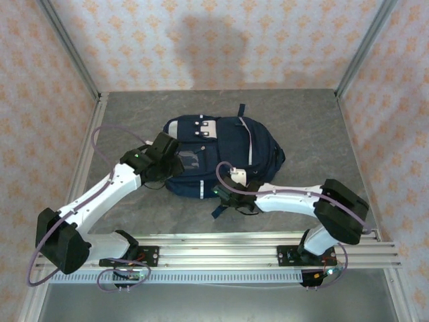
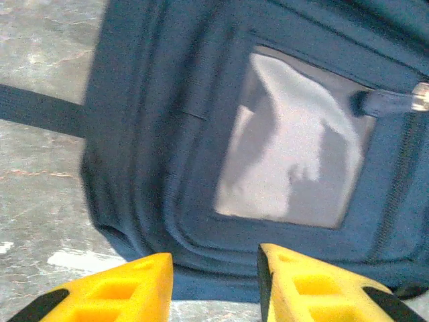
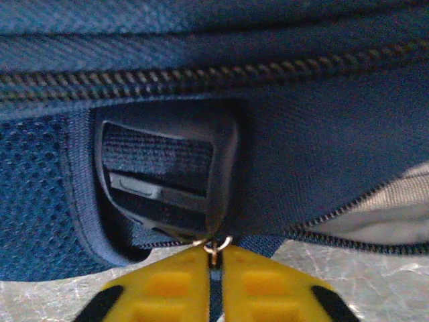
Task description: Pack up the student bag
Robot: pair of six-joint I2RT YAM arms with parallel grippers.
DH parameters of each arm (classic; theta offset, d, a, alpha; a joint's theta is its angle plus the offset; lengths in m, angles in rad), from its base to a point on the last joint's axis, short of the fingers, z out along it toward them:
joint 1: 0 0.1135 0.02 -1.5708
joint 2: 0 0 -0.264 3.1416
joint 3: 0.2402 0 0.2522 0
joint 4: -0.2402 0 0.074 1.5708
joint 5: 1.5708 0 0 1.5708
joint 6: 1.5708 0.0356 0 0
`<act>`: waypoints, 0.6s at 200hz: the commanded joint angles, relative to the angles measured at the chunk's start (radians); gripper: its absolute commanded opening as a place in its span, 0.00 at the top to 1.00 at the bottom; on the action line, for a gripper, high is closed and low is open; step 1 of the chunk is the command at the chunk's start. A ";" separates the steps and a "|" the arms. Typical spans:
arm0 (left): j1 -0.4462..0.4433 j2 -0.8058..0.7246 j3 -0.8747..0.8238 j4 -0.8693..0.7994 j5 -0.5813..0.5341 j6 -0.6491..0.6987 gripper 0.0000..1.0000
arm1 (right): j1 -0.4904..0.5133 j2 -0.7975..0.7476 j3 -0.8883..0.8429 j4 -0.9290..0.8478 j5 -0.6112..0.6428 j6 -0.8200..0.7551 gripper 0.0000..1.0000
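The student bag [image 1: 231,142], navy with grey stripes and white patches, lies flat in the middle of the table. My left gripper [image 1: 175,161] hovers over its near left corner. In the left wrist view its yellow fingers [image 2: 134,288] stand apart at the bag's edge [image 2: 174,201], below a pale window patch [image 2: 295,161], with nothing held between them. My right gripper [image 1: 224,192] is at the bag's near edge. Its fingertips [image 3: 214,258] are shut on a zipper pull ring [image 3: 216,245], just under a black strap buckle [image 3: 167,181].
The grey table [image 1: 308,127] has bare room right of and behind the bag. A dark strap [image 2: 40,111] trails off the bag's left side. Metal frame posts [image 1: 67,47] and patterned walls enclose the table; a rail [image 1: 221,248] runs along the near edge.
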 commanded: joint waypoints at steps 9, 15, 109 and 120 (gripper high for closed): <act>0.041 0.024 -0.030 0.029 -0.042 -0.002 0.64 | -0.014 -0.086 -0.055 -0.077 0.066 0.007 0.97; 0.044 0.026 -0.032 0.029 -0.041 0.002 0.64 | -0.018 -0.103 -0.072 -0.058 0.055 0.001 0.98; 0.048 0.030 -0.056 0.069 0.015 0.036 0.64 | -0.059 -0.223 -0.206 0.183 -0.104 -0.202 1.00; 0.049 0.031 -0.059 0.072 0.020 0.034 0.65 | -0.066 -0.218 -0.211 0.182 -0.113 -0.208 1.00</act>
